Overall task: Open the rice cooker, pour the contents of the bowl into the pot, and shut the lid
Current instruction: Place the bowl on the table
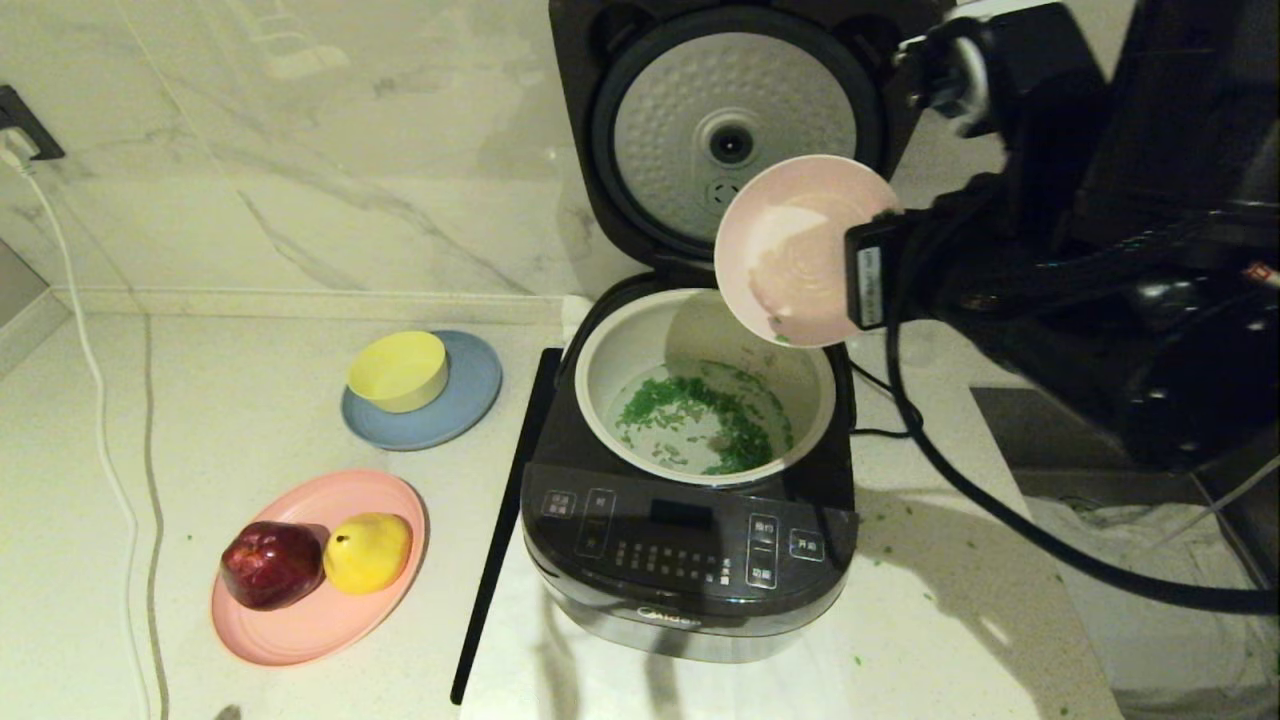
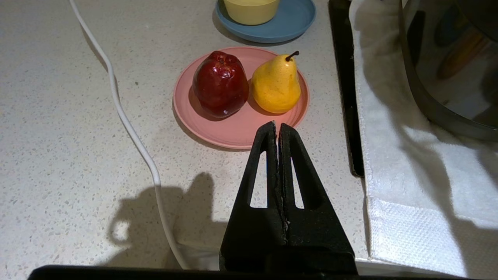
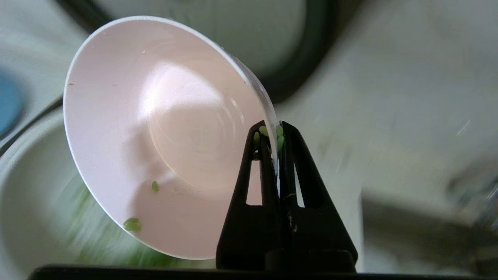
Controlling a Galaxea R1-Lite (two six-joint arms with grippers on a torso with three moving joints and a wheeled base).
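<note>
The rice cooker (image 1: pixel 690 540) serves as the landmark, standing on a white cloth (image 2: pixel 408 186) on the pale speckled surface (image 1: pixel 250 420). Nearest the robot, the left gripper (image 2: pixel 277 130) hangs parked above the surface to the cooker's left, its two black fingers pressed together on nothing. Just beyond its tips lies a flat pink plate (image 1: pixel 310 620) carrying a dark red apple (image 1: pixel 272 563) and a yellow pear (image 1: pixel 368 550), touching side by side. A white cable (image 1: pixel 100 420) runs along the surface farther left of the cooker. Beyond the pink plate, still left of the cooker, a yellow bowl (image 1: pixel 398 371) sits on a blue plate (image 1: pixel 470 395).

The cooker's glossy front panel faces the robot. Behind the panel the pot (image 1: pixel 600 370) sits open in the cooker's body, and the contents (image 1: pixel 690 415), green chopped bits, lie scattered across its floor. A few green bits also dot the surface to the cooker's right.

Above the pot's far right rim, the right gripper (image 3: pixel 272 136) pinches the rim of the bowl (image 1: pixel 790 250), holding it steeply tipped with its inside turned toward the pot. The bowl is almost empty: only a few green bits cling near its lower edge and at the pinched rim.

Farthest back, the lid (image 1: pixel 730 120) stands upright on its hinge, its dimpled silver plate facing forward.
</note>
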